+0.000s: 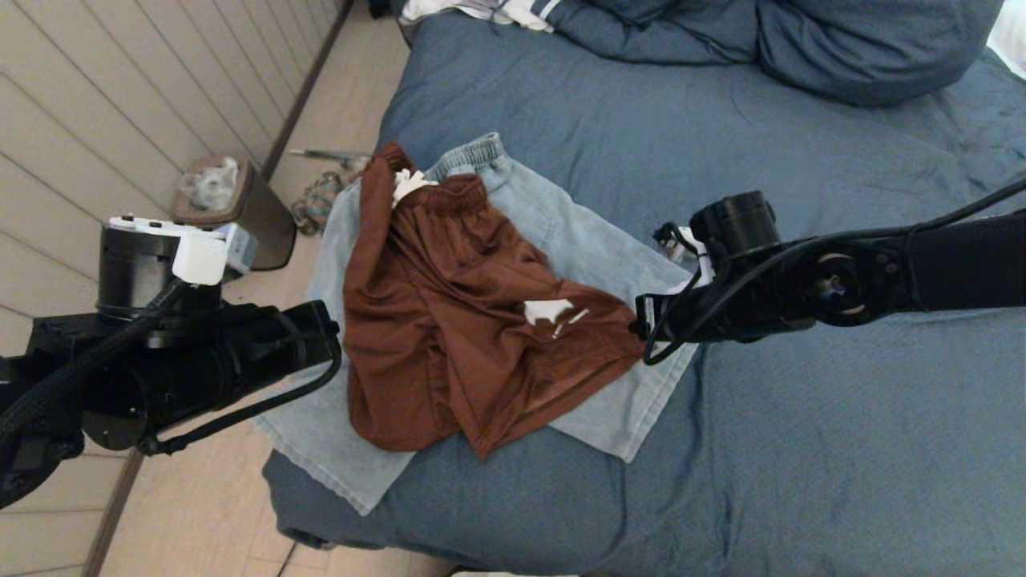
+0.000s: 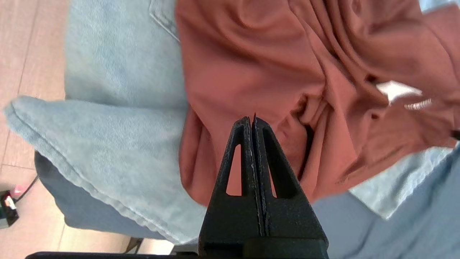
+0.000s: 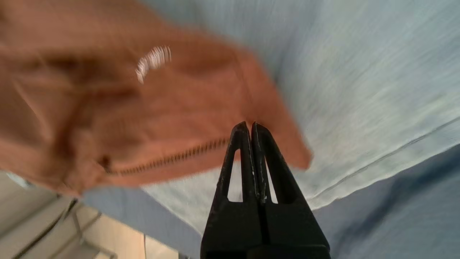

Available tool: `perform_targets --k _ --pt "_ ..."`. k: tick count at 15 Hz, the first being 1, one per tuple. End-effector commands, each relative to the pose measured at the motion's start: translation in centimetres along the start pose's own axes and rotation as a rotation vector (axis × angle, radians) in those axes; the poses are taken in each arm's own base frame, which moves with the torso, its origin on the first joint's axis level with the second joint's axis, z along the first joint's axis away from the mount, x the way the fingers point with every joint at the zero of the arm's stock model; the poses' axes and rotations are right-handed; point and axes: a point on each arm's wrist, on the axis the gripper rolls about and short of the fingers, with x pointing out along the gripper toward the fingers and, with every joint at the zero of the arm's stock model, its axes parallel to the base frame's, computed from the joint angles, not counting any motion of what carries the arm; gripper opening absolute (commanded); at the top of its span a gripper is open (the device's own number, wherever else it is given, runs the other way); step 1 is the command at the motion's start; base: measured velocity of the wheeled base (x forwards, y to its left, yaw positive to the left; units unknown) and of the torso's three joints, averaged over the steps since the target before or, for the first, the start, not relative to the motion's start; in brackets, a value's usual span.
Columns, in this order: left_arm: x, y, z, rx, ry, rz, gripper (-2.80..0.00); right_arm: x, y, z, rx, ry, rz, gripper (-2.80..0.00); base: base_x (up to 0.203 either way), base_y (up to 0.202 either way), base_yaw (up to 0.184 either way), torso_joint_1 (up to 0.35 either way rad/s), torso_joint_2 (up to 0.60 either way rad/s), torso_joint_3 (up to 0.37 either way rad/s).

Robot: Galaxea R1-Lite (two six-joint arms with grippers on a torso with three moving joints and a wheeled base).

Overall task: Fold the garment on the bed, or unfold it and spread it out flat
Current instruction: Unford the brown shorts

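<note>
Rust-brown shorts [image 1: 449, 320] lie crumpled on top of pale blue denim shorts [image 1: 561, 224] near the left edge of the bed [image 1: 801, 441]. At the brown shorts' left edge my left gripper [image 1: 337, 336] is mostly hidden behind its own arm. Its jaws [image 2: 251, 120] are pressed together with brown cloth [image 2: 269, 54] beyond the tips, and denim [image 2: 118, 133] lies beside them. My right gripper [image 1: 641, 324] is shut on the brown shorts' right corner, which is drawn to a point. In the right wrist view the gripper [image 3: 250, 126] pinches brown cloth [image 3: 107, 108] above the denim [image 3: 359, 90].
Blue pillows [image 1: 866, 48] and a white striped cloth [image 1: 481, 12] lie at the head of the bed. A waste bin [image 1: 240, 208] stands on the wooden floor [image 1: 200, 513] to the left. The denim overhangs the bed's left edge.
</note>
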Motion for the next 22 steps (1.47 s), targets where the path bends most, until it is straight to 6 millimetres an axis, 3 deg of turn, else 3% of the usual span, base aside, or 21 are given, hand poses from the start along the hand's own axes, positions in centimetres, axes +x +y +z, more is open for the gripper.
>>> perform_targets --k 1,3,4,5,13,21,22 --pt "0.1 0.3 -0.6 -0.002 0.010 0.008 -2.80 0.7 0.1 -0.7 -0.001 0.032 -0.001 -2.80 0.000 0.000 0.000 0.000 0.00 0.000" --pt "0.0 0.3 -0.7 -0.003 -0.005 -0.006 -2.80 0.9 0.1 -0.4 0.000 0.019 0.001 -2.80 0.000 0.000 0.000 0.000 0.00 0.000" --pt "-0.1 0.4 -0.6 -0.005 -0.011 -0.007 -2.80 0.7 0.2 -0.4 -0.003 0.009 0.000 -1.52 0.000 0.000 0.000 0.000 0.00 0.000" --pt "0.0 0.4 -0.7 -0.004 -0.007 -0.007 -2.80 0.5 0.2 -0.2 -0.005 -0.004 0.003 0.00 0.000 0.000 0.000 0.000 0.00 0.000" --pt "0.1 0.1 -1.2 0.007 0.012 -0.014 -2.80 0.1 0.2 1.7 -0.039 -0.073 0.003 0.00 0.000 0.000 0.000 0.000 0.00 0.000" --pt "0.3 0.2 -1.5 0.008 0.023 -0.011 -2.80 2.0 0.0 -1.3 -0.088 0.010 0.010 0.00 0.000 0.000 0.000 0.000 0.00 0.000" --pt "0.3 0.2 -1.5 0.008 0.028 -0.017 -2.80 2.2 0.1 -1.8 -0.094 0.007 0.015 -1.24 0.000 0.000 0.000 0.000 0.00 0.000"
